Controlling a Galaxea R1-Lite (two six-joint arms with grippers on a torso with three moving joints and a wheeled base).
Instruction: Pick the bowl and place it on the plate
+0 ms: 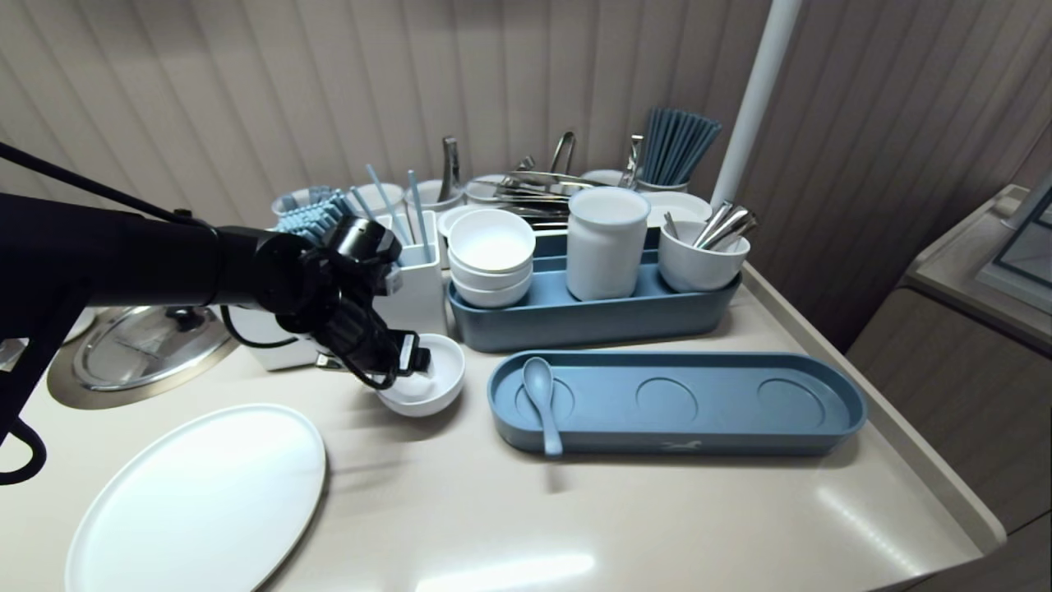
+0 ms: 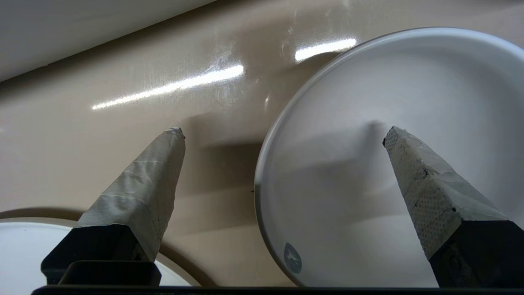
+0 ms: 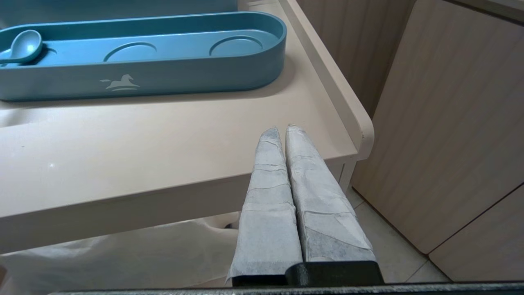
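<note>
1. Left gripper (image 1: 408, 360) (image 2: 282, 132): the jaws stand spread to full width and hold nothing. The arm reaches in from the left side of the counter (image 1: 575, 518), with the gripper angled downward.
2. Small white bowl (image 1: 436, 386) (image 2: 368, 82): it stands upright on the counter directly under the gripper. Its left rim passes between the two fingers. One finger (image 2: 425, 184) sits over the bowl's interior and the other over bare counter just outside the rim. Contact between fingertip and bowl cannot be confirmed.
3. Nearest neighbours: a white holder box (image 1: 415, 288) with chopsticks stands just behind the gripper. A large white plate (image 1: 205, 493) (image 2: 24, 250) lies near the bowl, towards the front left, apart from it.
4. Open room: bare counter lies in front of the bowl and runs along the front edge to the right. A narrow strip of bare surface separates the bowl from the blue tray (image 1: 740, 448) on its right.
5. Blue tray: long and shallow, with three round recesses. A blue spoon (image 1: 542, 399) lies in the leftmost recess, the one nearest the bowl.
6. Behind the tray: a blue organiser (image 1: 575, 321) holds stacked bowls (image 1: 491, 247), a white canister (image 1: 606, 242) and a cup of metal utensils (image 1: 699, 263).
7. Edges: a raised lip (image 1: 904, 448) bounds the counter on the right. A round metal lid (image 1: 140, 345) is set into the surface far left. Panelled wall closes the rear.
8. Right gripper (image 3: 282, 130): fingers pressed together, empty, hanging off the counter's front right corner, well apart from the bowl.
</note>
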